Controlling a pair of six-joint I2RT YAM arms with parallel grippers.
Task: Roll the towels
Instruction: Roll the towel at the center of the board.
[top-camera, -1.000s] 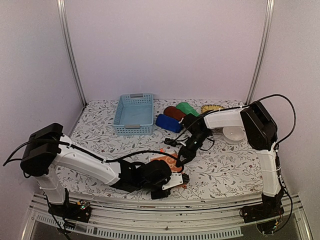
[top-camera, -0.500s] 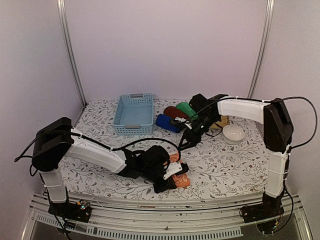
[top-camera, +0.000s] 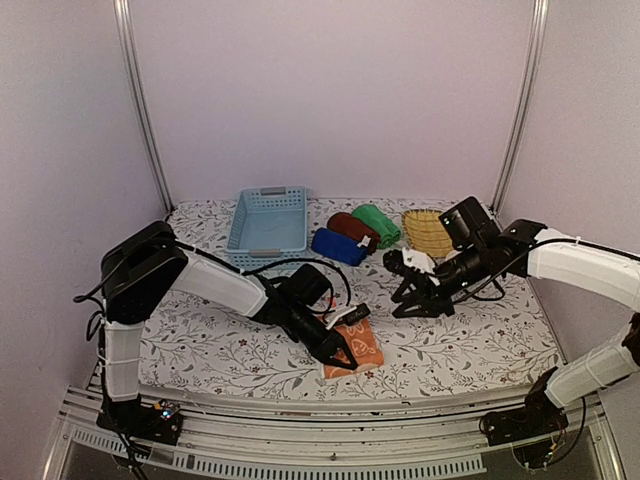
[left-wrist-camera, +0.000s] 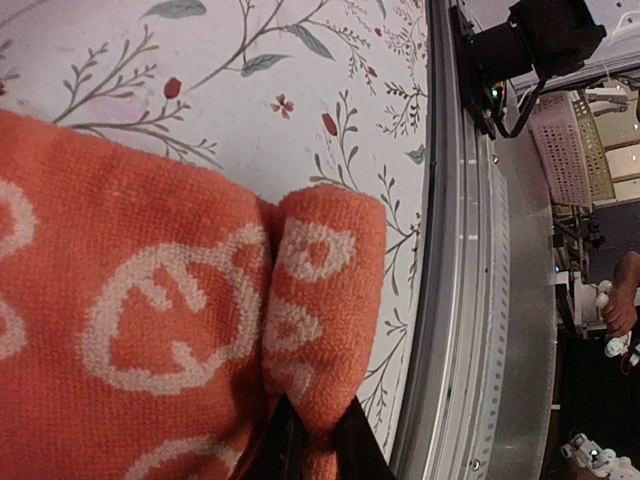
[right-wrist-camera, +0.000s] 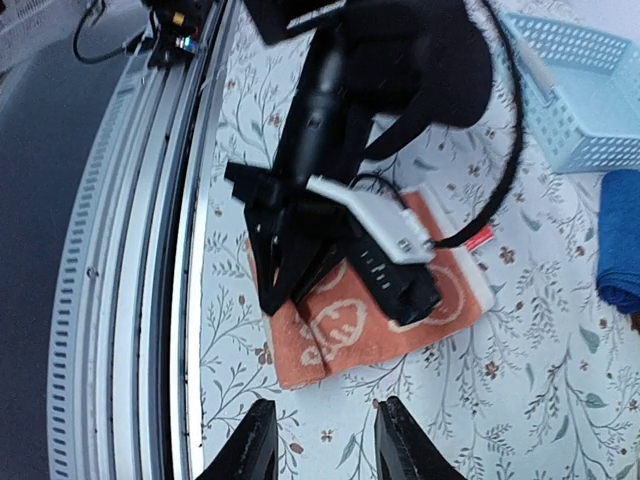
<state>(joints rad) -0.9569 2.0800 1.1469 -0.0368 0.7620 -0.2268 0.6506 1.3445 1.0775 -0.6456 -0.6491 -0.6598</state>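
- the left hand (left-wrist-camera: 310, 445) pinches the turned-over edge of the orange towel (left-wrist-camera: 150, 300), near the front of the surface (left-wrist-camera: 250, 100); rolling looks barely begun.
- the right hand (right-wrist-camera: 322, 445) hovers apart, spread and empty.
- next: roll the fold onward, tightly.

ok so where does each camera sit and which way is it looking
Top external: fixed above and behind the arm bases, looking down across the table; both arms show.
Left wrist: on the left arm, looking along the left fingers at the orange towel they pinch.
Right wrist: on the right arm, looking across the table toward the left arm; open right fingers at bottom, left gripper ahead.
Shared: all see the orange towel; top and right wrist also share the blue basket.
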